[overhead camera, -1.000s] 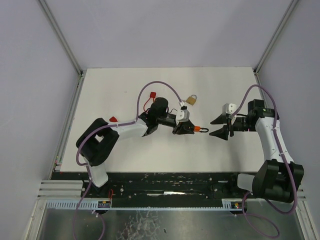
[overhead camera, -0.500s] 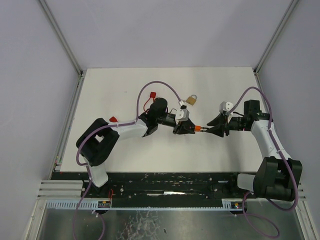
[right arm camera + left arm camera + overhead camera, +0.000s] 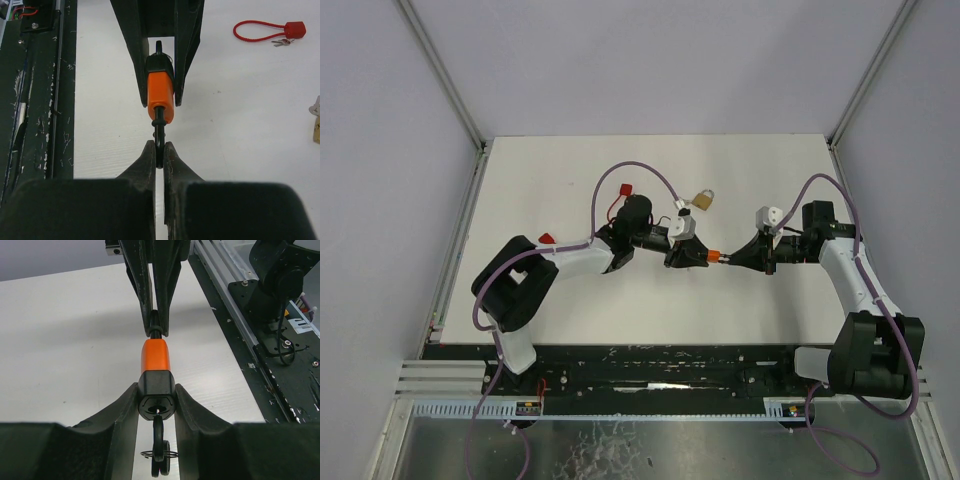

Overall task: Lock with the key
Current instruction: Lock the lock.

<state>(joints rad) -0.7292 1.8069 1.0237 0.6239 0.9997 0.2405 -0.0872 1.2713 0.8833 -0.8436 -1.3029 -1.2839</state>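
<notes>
- Orange lock (image 3: 155, 356) is held off the table (image 3: 570, 170), mid-air between my two arms, roughly at the table's centre.
- My left gripper (image 3: 156, 390) is clamped on the black end cap of the orange lock, one finger on each side. The grip looks square.
- My right gripper (image 3: 159, 152) is closed tight on the black shackle (image 3: 158, 132) where it sticks out of the orange end.
- The key (image 3: 158, 447) looks seated in the black end on my left-wrist side, with a thin wire ring hanging off it.
- Handling, my guess: small, light and rigid, with a plastic-coated body over metal. It won't crush. The coating is smooth, so it could twist in the pads under torque.
- The shackle is thin and round, so it is likely to roll or slip between flat fingers. Best hold is on the body's flat sides, as my left has it.
- The key is small, and my left fingers crowd it, so access is tight.
- Versus a second ago: my right gripper was wide open and well to the right of the lock. It has since moved in and shut on the shackle.
- My left gripper and the lock have barely shifted.
- The brass padlock (image 3: 703, 199) and red cable lock (image 3: 620, 195) lie where they were.
</notes>
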